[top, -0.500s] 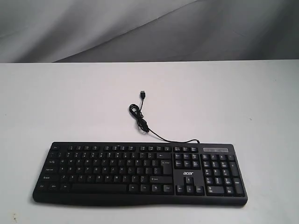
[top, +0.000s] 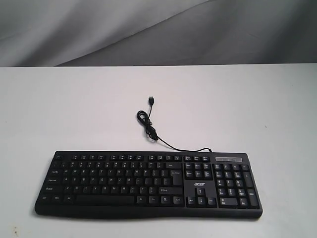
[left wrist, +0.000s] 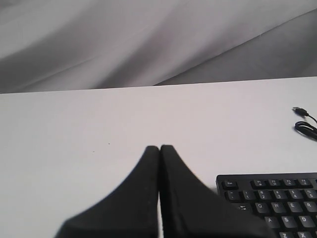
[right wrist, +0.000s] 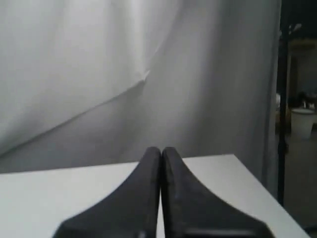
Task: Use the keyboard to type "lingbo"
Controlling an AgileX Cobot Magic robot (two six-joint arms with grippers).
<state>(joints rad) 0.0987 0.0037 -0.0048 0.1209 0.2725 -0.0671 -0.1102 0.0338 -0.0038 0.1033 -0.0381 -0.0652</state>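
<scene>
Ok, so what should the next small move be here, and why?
Probably swing the left hand over the keyboard toward the L key. It and the right hand are both shut, a fair shape for poking, but neither shows in the exterior view, so neither is above the keys. The left wrist view catches the keyboard's corner; the right wrist view shows no keyboard.

Keyboard [top: 148, 183] on table [top: 74, 109]; cable [top: 154, 133] behind it

1 keyboard [top: 148, 183]; 1 cable [top: 153, 134] ending in 1 plug [top: 151, 100]; 2 claws: left claw [left wrist: 159, 148], right claw [right wrist: 161, 149]; 1 counter [top: 74, 109]; 1 grey backdrop [top: 99, 29].
</scene>
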